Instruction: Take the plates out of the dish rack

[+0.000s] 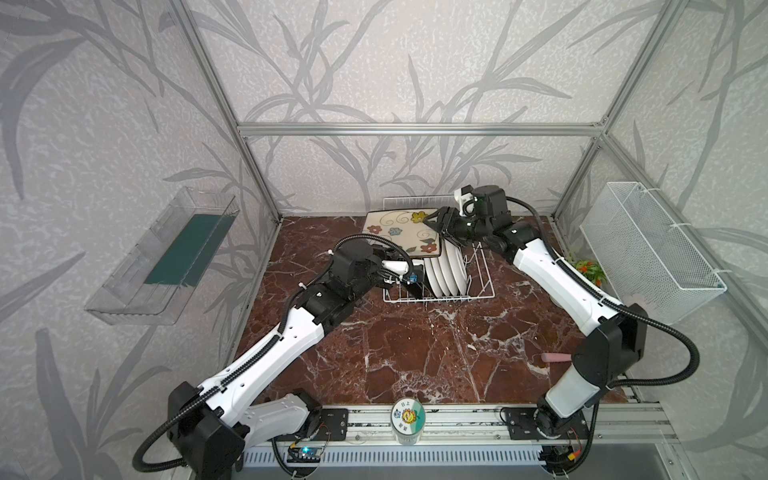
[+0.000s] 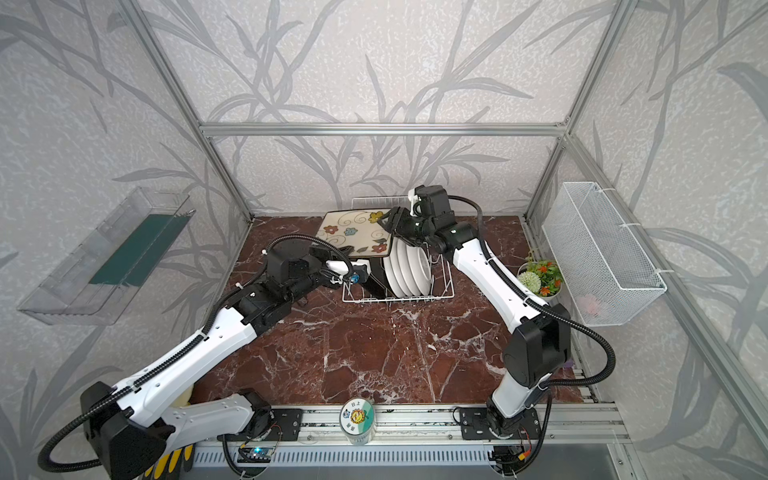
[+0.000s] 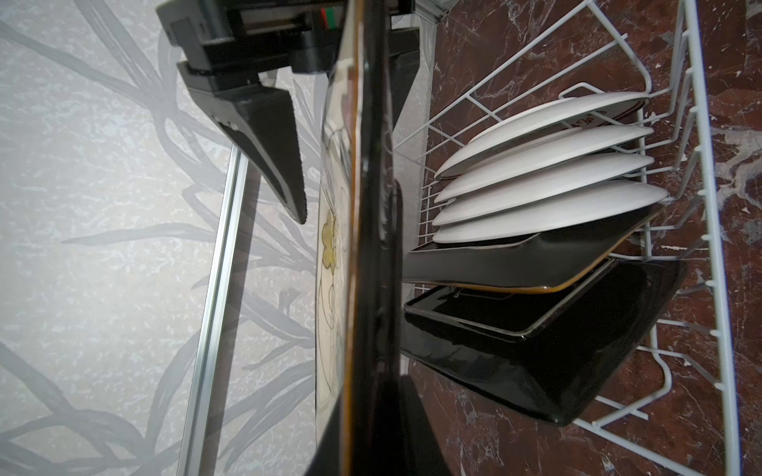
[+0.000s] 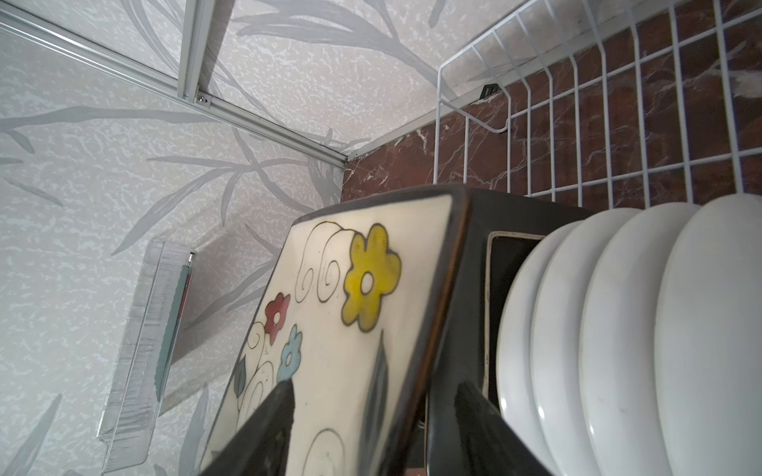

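Marble table; left gripper clamps flowered plate low at frame centre; right gripper straddles its upper corner, jaws apart; best to close squarely, then lift clear of dish rack.

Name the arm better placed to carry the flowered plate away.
Probably left: the left fingers clamp the flowered plate; the right fingers only straddle its corner, one clearly off the face.

The flowered plate sits tilted, face up, above the dish rack at the far centre of the counter. The right gripper straddles its right corner. The left gripper meets its near edge, fingers hidden. The white round plates stand upright in the rack.
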